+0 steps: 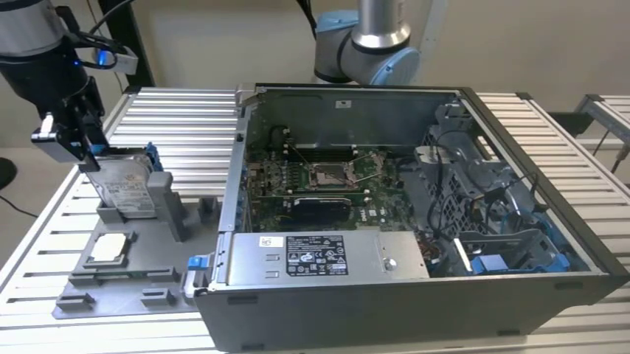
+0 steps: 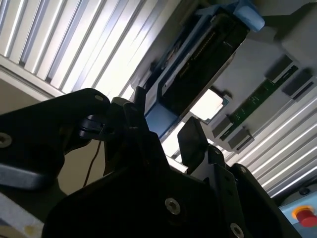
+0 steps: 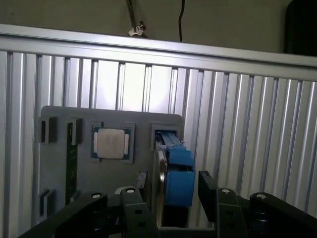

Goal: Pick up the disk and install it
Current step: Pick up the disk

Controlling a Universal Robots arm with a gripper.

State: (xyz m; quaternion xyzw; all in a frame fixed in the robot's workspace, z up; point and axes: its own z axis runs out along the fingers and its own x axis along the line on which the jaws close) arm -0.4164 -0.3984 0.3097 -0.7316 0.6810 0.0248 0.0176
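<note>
The disk, silver-grey in a blue carrier, stands on edge in a slot of the grey fixture tray on the exterior view's left. My gripper is at its upper end. In both wrist views the black fingers straddle the blue carrier end of the disk, with a small gap on each side, so the gripper is open. From the second wrist view, the disk runs away from the gripper along the tray.
The open computer case sits in the middle of the slatted metal table, with a drive bay at its right side. A square silvery chip and a green memory stick lie in the tray beside the disk.
</note>
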